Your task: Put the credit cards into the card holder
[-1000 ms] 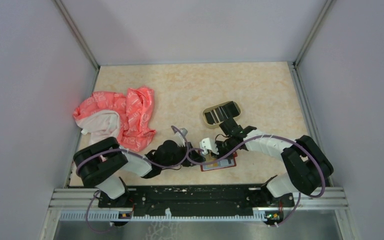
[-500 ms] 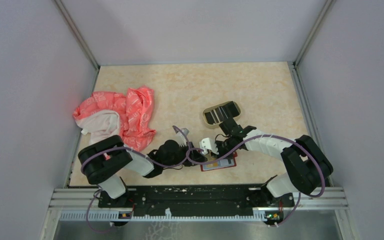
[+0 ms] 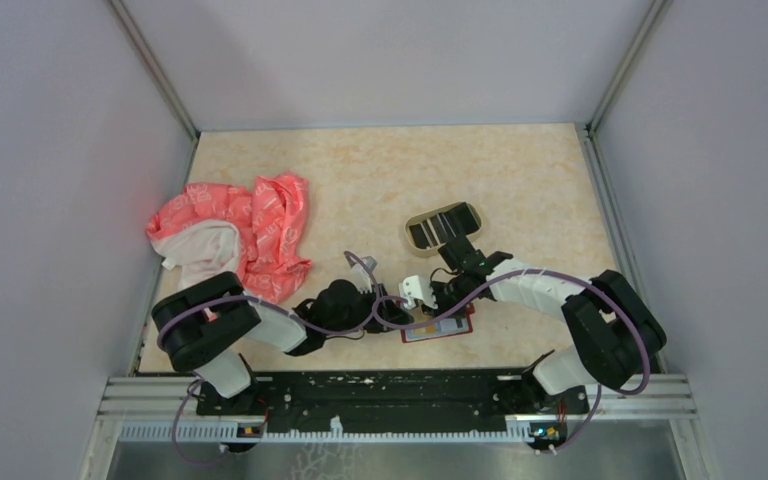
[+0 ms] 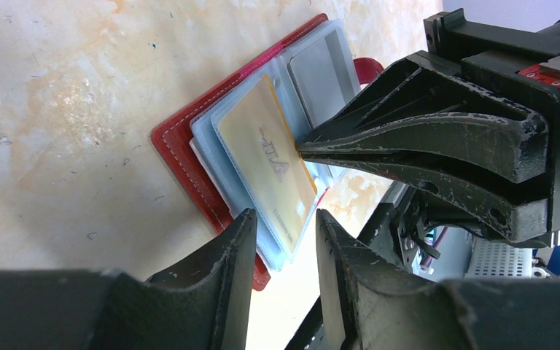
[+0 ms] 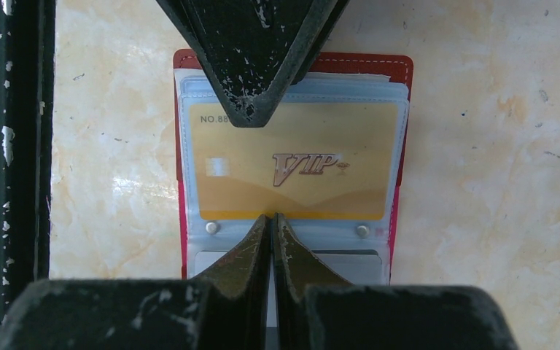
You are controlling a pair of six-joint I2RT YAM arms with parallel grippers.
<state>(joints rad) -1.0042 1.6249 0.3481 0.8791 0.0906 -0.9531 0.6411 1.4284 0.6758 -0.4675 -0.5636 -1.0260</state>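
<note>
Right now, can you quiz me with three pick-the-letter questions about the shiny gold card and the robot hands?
1. Where is the gold card? A tucked in the card holder; B lifted in the air; C standing on edge.
2. What colour is the card holder? A blue; B red; C green.
3. How is the right gripper? A wide open; B shut; C gone from view.
Answers: A, it lies flat under a clear sleeve; B, its stitched rim is red; B, its jaws meet at the card's edge.
</note>
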